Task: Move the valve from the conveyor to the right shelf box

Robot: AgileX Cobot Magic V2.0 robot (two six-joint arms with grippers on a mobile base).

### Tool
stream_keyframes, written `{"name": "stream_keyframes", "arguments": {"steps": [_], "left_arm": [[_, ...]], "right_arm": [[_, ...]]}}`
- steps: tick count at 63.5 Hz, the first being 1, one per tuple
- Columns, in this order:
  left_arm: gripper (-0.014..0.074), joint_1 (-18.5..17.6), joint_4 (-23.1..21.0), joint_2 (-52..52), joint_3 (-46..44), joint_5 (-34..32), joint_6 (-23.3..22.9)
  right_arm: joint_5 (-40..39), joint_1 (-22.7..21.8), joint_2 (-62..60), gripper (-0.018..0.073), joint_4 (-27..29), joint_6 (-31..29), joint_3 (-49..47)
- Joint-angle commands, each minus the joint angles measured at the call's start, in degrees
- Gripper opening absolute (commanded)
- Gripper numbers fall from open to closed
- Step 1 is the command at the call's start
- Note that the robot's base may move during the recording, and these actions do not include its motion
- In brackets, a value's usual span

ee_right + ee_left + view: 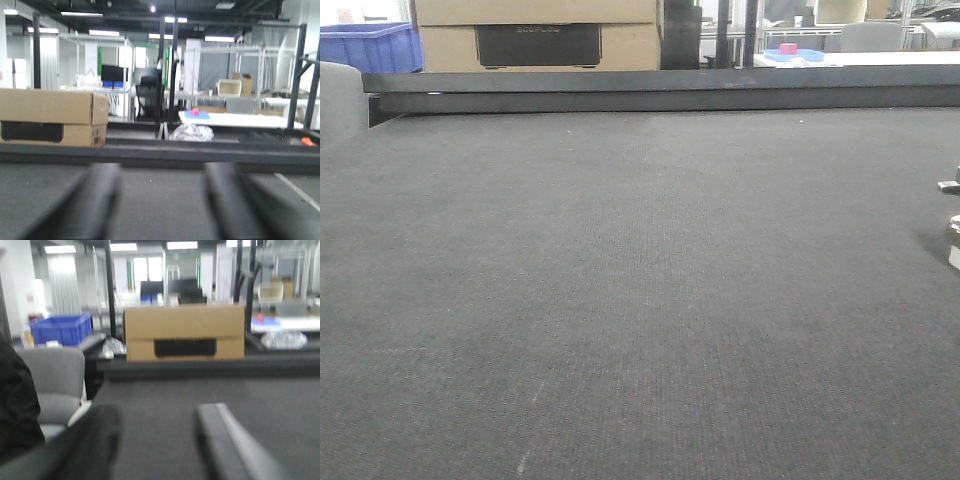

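The conveyor (640,300) is a wide dark grey woven belt that fills the front view. At its far right edge shows part of the valve (953,228), a silvery body with a small dark lever, cut off by the frame. My left gripper (160,440) hovers low over the belt (165,405), open, with bare belt between its blurred fingers (225,440). Over the belt (160,200) my right gripper (162,205) is likewise open and holds nothing. Neither wrist view shows the valve. The right shelf box is out of view.
A long black rail (660,90) bounds the belt's far side. Behind it stand a cardboard box (535,35) and a blue crate (370,45). A grey chair (52,380) sits off the belt's left end. A white table (240,120) lies further back.
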Motion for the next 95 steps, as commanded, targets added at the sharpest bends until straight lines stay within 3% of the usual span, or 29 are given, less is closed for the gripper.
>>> {"name": "stream_keyframes", "arguments": {"steps": [1, 4, 15, 31, 44, 55, 73, 95], "left_arm": [[0.0532, -0.09, 0.23, 6.84, -5.71, 5.86, -0.26], [0.0628, -0.19, 0.23, 10.27, -7.78, 7.3, -0.26], [0.0533, -1.97, -3.48, 18.25, -13.02, 9.81, -0.71], [0.0532, -5.06, -4.08, 25.55, -18.69, 17.42, -0.82], [0.0532, -5.13, -4.08, 26.73, -18.93, 17.76, -0.82], [0.0532, -5.13, -4.08, 26.61, -18.93, 18.17, -0.82], [0.0532, -5.13, -4.08, 26.61, -18.93, 18.73, -0.82], [0.0532, -5.13, -3.97, 26.61, -18.93, 18.73, -0.82]], "right_arm": [[0.42, -0.04, 4.98, 0.0499, 0.01, -0.11, -1.89], [-0.21, -0.04, 7.0, 0.0564, -0.24, -0.11, -2.01], [-2.7, -0.04, 15.65, 0.0568, -1.3, -0.11, -3.44], [19.08, 1.04, 33.84, 0.0568, -1.3, -0.11, -21.08], [37.02, 4.96, 49.89, 0.0568, -1.3, -0.11, -35.6], [49.48, 4.98, 60.75, 0.0568, -1.85, -0.11, -43.32], [50.13, 4.98, 74.66, 0.0568, -4.55, 3.81, -44.87], [48.6, 4.98, 84.75, 0.0568, -4.21, 3.84, -44.77]]}}
